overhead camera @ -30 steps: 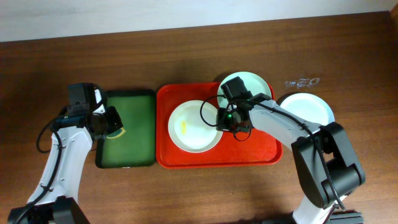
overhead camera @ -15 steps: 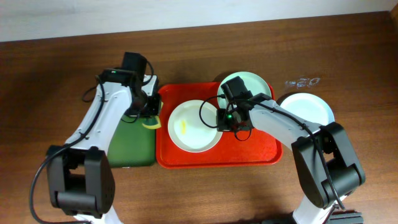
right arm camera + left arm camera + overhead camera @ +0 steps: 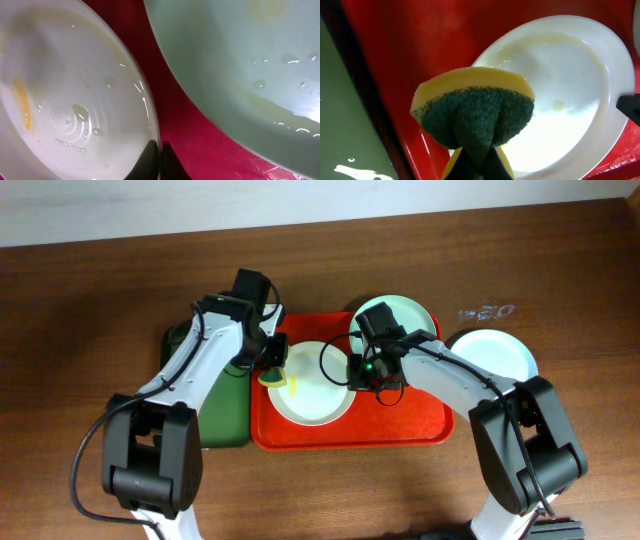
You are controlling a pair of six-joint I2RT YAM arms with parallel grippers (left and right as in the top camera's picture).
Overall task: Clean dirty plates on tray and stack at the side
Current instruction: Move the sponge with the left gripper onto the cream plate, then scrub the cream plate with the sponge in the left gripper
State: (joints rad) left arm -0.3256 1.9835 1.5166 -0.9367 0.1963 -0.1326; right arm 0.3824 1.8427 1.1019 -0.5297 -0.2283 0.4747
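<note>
One plate sits off the tray, on its right, and looks clean to us. Two more wait on the tray. Our right gripper pinches the rim of the smeared plate in the tray's middle. Our left gripper squeezes a sponge just above it.

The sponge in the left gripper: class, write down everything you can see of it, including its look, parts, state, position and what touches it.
The sponge has two layers: soft yellow foam and a coarse, dark green scouring pad that faces the wrist camera. The left gripper pinches it at the middle, so it folds and bulges into a fan shape. It hangs over the left part of the red tray, at the left edge of the white plate. It cannot be told whether it touches the plate.
</note>
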